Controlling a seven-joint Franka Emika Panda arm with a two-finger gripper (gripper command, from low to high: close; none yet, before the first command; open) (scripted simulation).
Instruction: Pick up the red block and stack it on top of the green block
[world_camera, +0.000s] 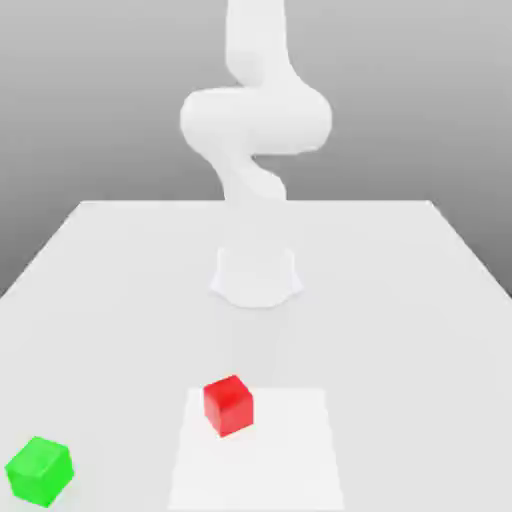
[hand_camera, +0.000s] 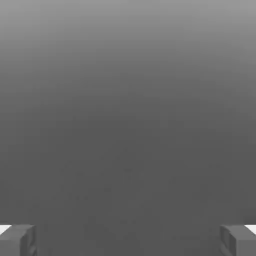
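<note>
behind the white table (world_camera: 400, 330), just a plain grey backdrop (world_camera: 400, 90) can be seen, shaded kinda darker toward the tabletop. a bright white square patch (world_camera: 280, 470) is set into the pale surface, and everything's pretty evenly lit.

You're seeing the red block (world_camera: 229, 405), a small bright cube, sitting turned at an angle on the pale square sheet (world_camera: 262, 470), at about six o'clock in the exterior view. The green block (world_camera: 40, 471), a similar bright cube, is lying angled at seven o'clock, well apart from it.
</note>
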